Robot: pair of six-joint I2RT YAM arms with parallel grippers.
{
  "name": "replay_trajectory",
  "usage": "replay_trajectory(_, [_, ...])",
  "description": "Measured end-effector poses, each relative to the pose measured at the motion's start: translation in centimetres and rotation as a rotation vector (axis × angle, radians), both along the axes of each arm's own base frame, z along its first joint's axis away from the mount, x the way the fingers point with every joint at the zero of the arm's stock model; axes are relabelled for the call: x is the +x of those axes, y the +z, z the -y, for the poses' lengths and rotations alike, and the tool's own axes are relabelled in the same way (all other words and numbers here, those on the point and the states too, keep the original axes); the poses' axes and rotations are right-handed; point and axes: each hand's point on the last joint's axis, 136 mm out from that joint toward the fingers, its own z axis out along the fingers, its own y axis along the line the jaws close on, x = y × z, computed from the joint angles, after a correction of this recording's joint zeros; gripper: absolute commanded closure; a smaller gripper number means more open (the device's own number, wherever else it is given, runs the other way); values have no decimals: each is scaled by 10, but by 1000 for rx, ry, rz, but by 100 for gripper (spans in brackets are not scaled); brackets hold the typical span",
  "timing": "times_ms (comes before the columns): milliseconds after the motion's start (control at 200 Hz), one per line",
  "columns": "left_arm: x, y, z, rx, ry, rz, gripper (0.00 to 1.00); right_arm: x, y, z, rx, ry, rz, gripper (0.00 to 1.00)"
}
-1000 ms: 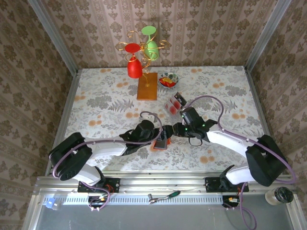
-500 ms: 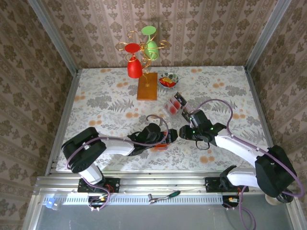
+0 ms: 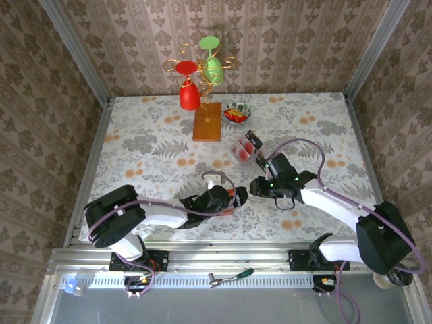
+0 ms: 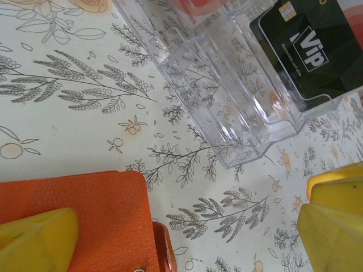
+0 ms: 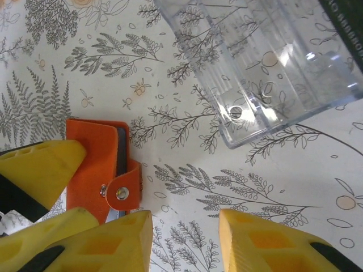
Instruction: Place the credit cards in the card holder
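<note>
From above, the left gripper [image 3: 230, 200] and right gripper [image 3: 254, 187] meet near the table's front edge over the small flat bright orange card holder [image 3: 237, 196]. The holder lies just under the left one. Behind them sits a clear plastic tray [image 3: 240, 156] with red-blotched cards [image 3: 247, 144].

From the left wrist, the left gripper [image 4: 181, 232] has its yellow fingers [image 4: 35, 242] spread wide. One finger overlaps the holder [image 4: 85, 198], which is flat on the floral cloth and not pinched. The tray [image 4: 227, 113] holds a black card [image 4: 309, 48] (printed "Vip").

From the right wrist, the right gripper [image 5: 184, 241] has its jaws partly apart over bare cloth. The holder [image 5: 91, 153] lies just beside them, its snap tab [image 5: 122, 192] facing them. The tray [image 5: 261, 73] is beyond.
</note>
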Motion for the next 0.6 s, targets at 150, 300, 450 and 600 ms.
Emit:
replay_trajectory(150, [3, 1, -8, 17, 18, -8, 0, 0, 4, -8, 36, 16, 8, 70])
replay_trajectory(300, [15, 3, -19, 34, 31, -31, 0, -9, 6, -19, 69, 35, 11, 76])
replay_trajectory(450, [31, 9, -29, 33, 46, -39, 0, -22, 13, -41, 100, 83, 22, 78])
replay_trajectory(600, [47, 21, -42, 17, 65, -38, 0, -37, 19, -65, 108, 145, 29, 78])
